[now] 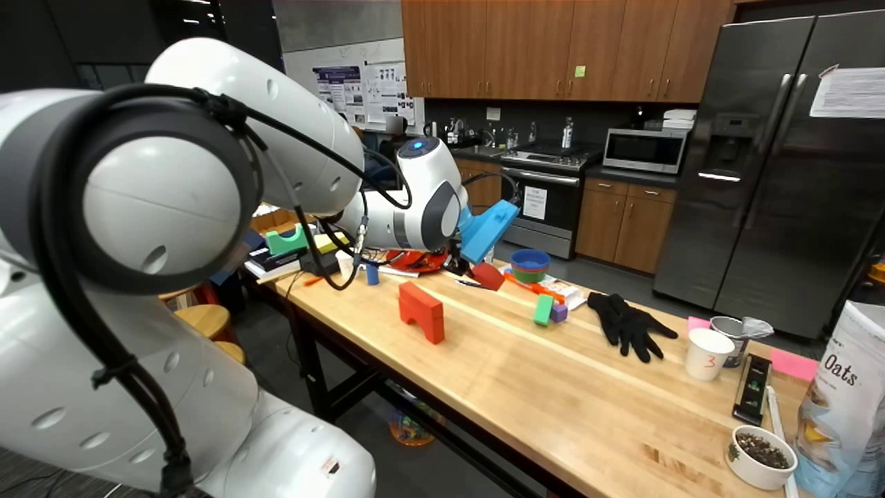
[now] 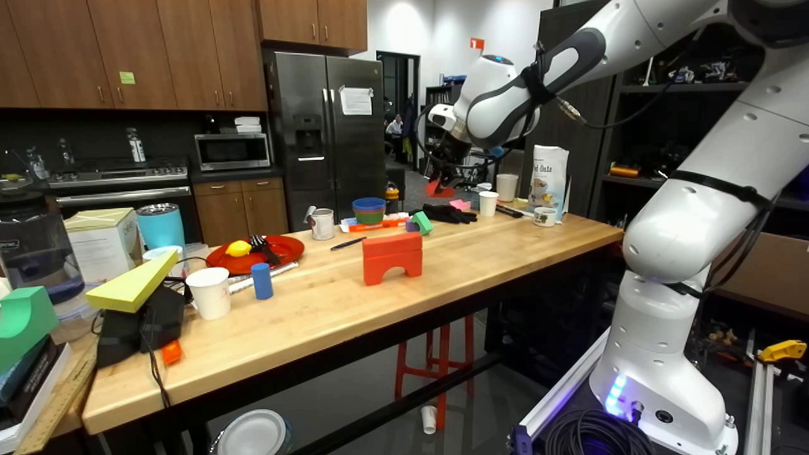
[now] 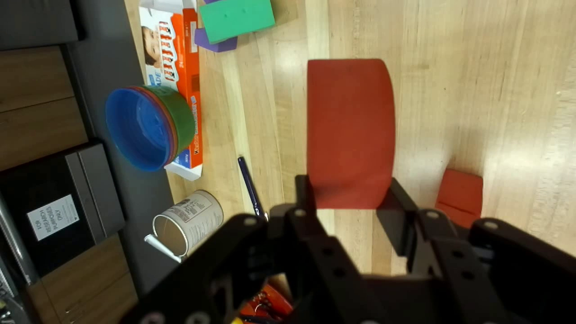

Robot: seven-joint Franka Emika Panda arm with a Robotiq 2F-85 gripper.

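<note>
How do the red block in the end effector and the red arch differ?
The red block hangs in the end effector above the table; the red arch stands on the table, ungripped. In the wrist view, the red block shows one unbroken face; the red arch shows a seam. Both are red.

Lab kitchen: oven [image 1: 561,213], research notice [image 3: 53,217]

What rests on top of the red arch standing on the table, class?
Another red block rests on the red arch. The arch's upper face beneath it is covered, so cannot be seen.
</note>
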